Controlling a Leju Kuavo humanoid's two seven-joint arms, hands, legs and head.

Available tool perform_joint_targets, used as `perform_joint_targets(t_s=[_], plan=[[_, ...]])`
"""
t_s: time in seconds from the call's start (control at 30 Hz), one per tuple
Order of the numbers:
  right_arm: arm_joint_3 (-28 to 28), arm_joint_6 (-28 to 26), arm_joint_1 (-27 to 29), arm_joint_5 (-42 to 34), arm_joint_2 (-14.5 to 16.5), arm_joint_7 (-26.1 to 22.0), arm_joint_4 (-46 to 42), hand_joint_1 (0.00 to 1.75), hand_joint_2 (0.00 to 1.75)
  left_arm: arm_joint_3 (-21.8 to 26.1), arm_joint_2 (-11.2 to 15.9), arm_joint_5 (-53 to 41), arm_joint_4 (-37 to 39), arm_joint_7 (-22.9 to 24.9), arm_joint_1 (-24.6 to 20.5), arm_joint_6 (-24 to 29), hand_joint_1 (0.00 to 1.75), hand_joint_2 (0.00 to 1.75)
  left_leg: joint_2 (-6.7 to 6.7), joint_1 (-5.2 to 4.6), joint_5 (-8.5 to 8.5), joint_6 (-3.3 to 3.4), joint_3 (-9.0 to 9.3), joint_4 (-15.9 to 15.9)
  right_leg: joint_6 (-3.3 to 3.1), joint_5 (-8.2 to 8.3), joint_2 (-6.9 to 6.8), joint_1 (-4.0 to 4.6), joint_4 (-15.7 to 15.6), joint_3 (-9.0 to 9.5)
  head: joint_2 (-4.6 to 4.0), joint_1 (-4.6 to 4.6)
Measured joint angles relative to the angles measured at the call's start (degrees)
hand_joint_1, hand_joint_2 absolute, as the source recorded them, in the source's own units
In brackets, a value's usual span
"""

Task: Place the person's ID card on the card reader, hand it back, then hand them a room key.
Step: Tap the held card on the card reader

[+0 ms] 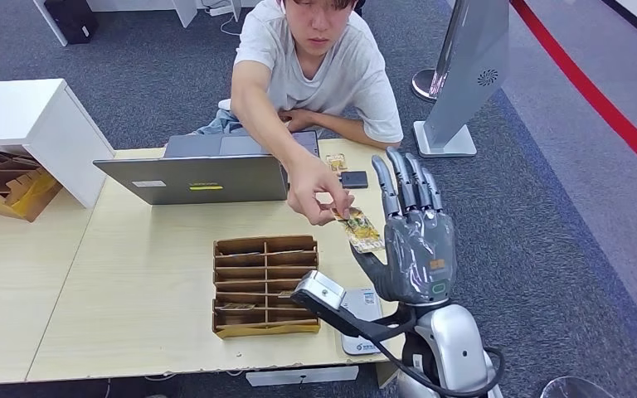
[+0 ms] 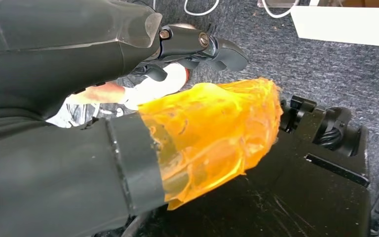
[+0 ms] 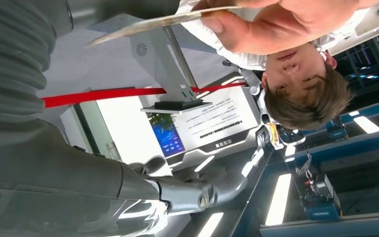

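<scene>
Card [image 1: 359, 231] in person's hand [image 1: 315, 192], beside right hand [image 1: 415, 240].

My head camera looks down on the worktop [image 1: 133, 274] from high up. My right wrist camera, close behind my right hand [image 1: 415, 240], looks up at the person [image 3: 301, 89] across the worktop, whom both views share.
</scene>
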Motion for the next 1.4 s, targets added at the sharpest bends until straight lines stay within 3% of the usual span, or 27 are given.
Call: perform_joint_targets(t_s=[1.1, 1.4], plan=[[-0.37, 0.04, 0.79, -1.34, 0.39, -0.68, -1.69, 1.75, 1.75, 0.01, 0.03, -0.78, 0.0, 0.42, 0.05, -1.64, 0.0, 0.0, 0.0, 0.0, 0.0, 0.0, 0.0, 0.0, 0.0, 0.0, 0.0, 0.0, 0.0, -0.01, 0.0, 0.0], [-1.63, 4.64, 2.83, -13.04, 0.42, -2.53, -3.8, 1.75, 1.75, 0.0, 0.09, 0.68, 0.0, 0.69, 0.16, -0.39, 0.0, 0.0, 0.0, 0.0, 0.0, 0.0, 0.0, 0.0, 0.0, 0.0, 0.0, 0.0, 0.0, -0.01, 0.0, 0.0]])
